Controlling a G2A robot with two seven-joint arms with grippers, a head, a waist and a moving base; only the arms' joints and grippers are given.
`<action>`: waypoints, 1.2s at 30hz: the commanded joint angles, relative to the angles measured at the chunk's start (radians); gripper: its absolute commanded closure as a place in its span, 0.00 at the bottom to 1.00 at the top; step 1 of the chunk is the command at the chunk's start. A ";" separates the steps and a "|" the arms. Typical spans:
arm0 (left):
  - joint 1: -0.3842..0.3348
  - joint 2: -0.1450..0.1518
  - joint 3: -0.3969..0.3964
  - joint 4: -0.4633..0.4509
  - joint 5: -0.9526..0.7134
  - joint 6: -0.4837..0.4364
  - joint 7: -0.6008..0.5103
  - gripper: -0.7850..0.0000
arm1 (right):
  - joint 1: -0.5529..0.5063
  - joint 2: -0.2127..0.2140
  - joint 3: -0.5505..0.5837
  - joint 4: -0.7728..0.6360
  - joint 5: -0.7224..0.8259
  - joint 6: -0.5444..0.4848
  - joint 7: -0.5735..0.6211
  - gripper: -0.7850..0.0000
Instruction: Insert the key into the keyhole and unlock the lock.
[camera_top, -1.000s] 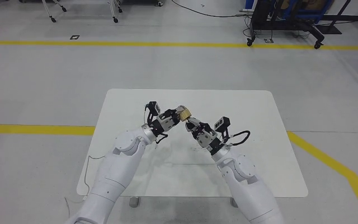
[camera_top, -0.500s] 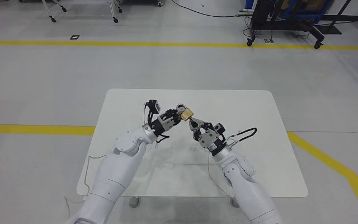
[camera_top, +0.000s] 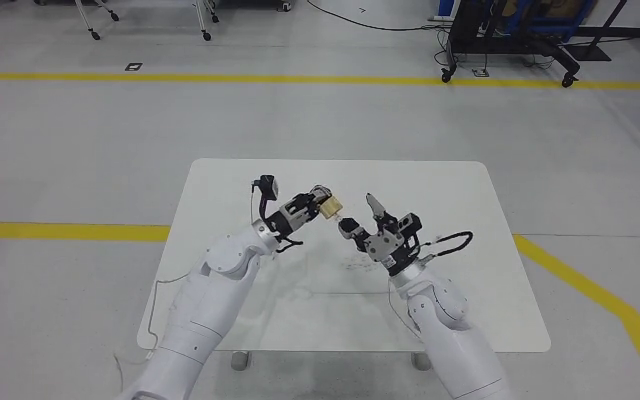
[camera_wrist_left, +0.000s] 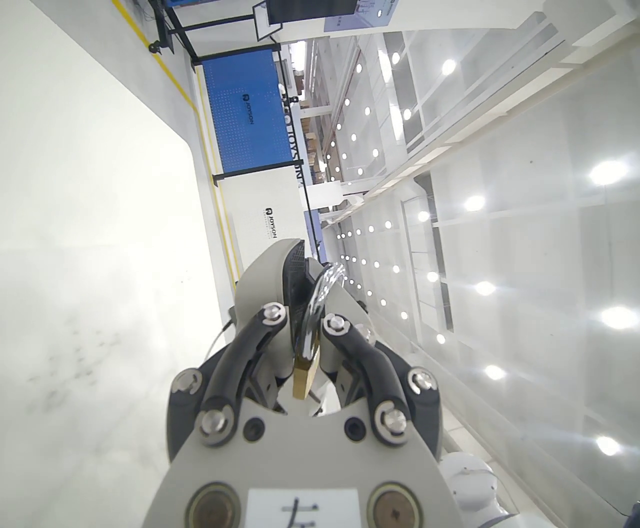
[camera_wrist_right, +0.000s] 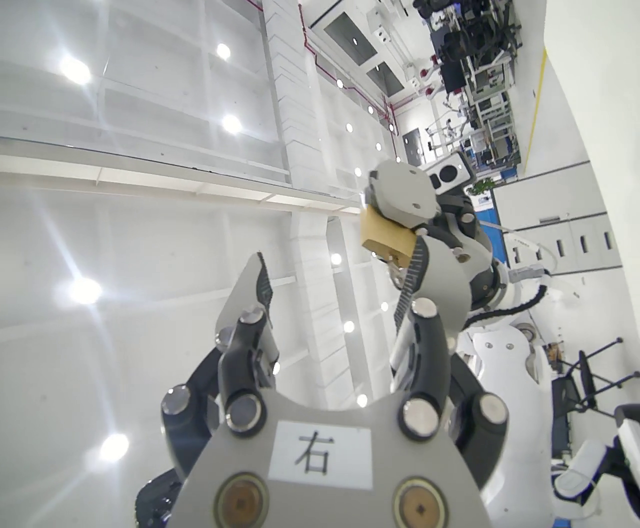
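Observation:
A brass padlock (camera_top: 329, 207) is held above the middle of the white table (camera_top: 450, 300), with my left gripper (camera_top: 316, 204) shut on it. The left wrist view has the brass body (camera_wrist_left: 306, 372) and steel shackle (camera_wrist_left: 322, 290) clamped between the left gripper's (camera_wrist_left: 315, 285) fingers. My right gripper (camera_top: 358, 216) stands open just right of the lock, nothing between its fingers. Seen from the right wrist, the padlock (camera_wrist_right: 387, 237) sits beyond the open right gripper (camera_wrist_right: 340, 280). A small metal piece (camera_wrist_right: 395, 264), perhaps the key, sticks out under it, partly hidden by a finger (camera_wrist_right: 430, 280).
The table's rounded far edge (camera_wrist_left: 185, 145) lies well beyond the grippers. Yellow floor lines (camera_top: 300, 78) run around the table, and wheeled racks (camera_top: 510, 40) stand far behind it.
My right gripper has drawn back from the padlock toward the right, turned at the wrist and opened. The left arm with the padlock has hardly moved.

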 joint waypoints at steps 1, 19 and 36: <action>0.000 0.002 0.011 -0.004 0.057 0.021 0.004 1.00 | -0.018 0.007 0.047 -0.028 -0.054 -0.016 -0.044 0.22; -0.058 -0.002 0.210 0.016 0.406 0.199 -0.122 1.00 | -0.121 0.033 0.255 -0.245 -0.227 -0.049 -0.206 0.00; -0.060 -0.009 0.256 0.012 0.510 0.295 -0.057 0.00 | -0.121 0.033 0.255 -0.245 -0.227 -0.049 -0.206 0.00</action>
